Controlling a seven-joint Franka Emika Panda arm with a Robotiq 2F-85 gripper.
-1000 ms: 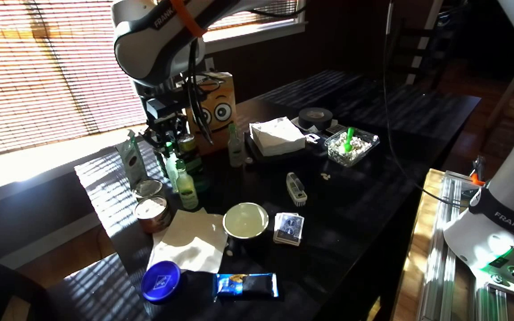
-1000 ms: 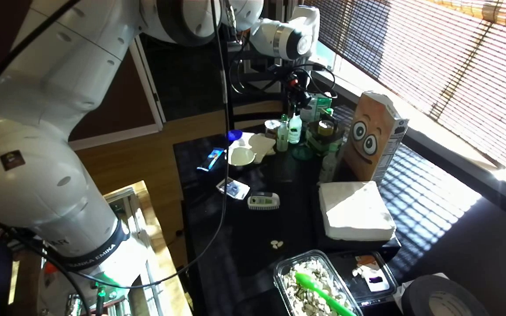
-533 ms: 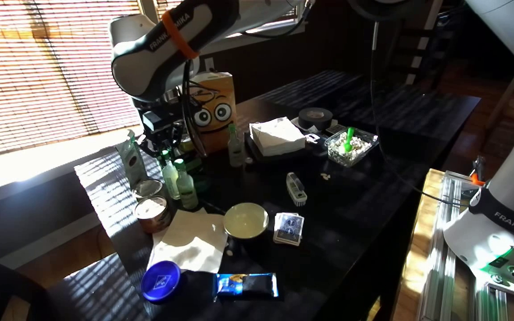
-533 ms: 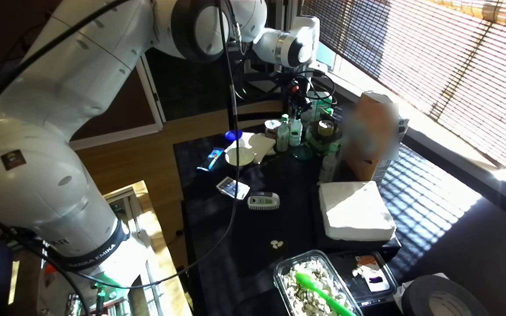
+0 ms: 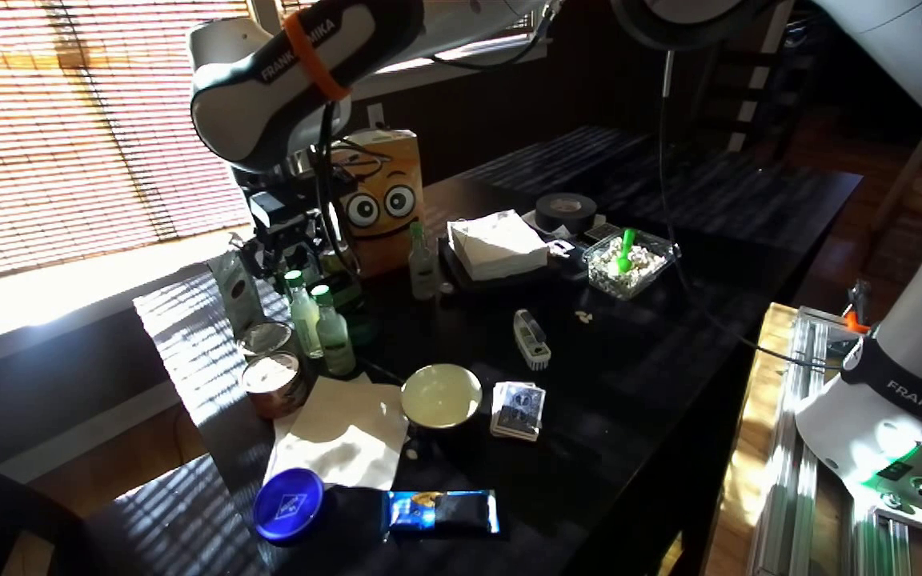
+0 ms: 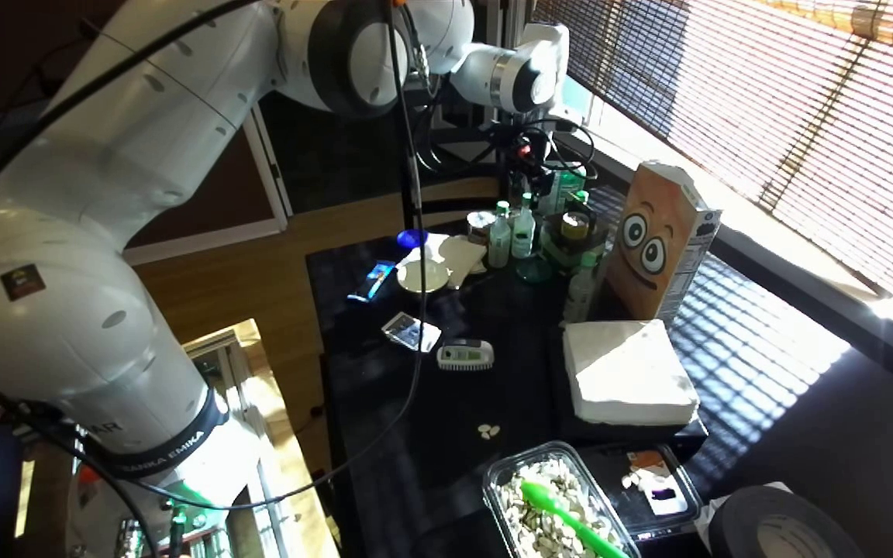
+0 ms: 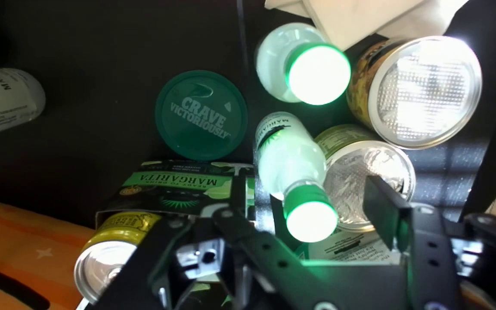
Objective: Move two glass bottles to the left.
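Two bottles (image 5: 306,324) (image 5: 338,344) stand upright close beneath the gripper (image 7: 325,200), which is spread and holds nothing; their move appears complete, with perhaps only a retreat remaining. Farther from the gripper, a third bottle (image 5: 422,274) stands near the box (image 5: 385,212).

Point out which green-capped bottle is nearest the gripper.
The bottle framed by the open gripper in the wrist view; the second bottle stands nearer the loose papers, the third bottle beside the face box.
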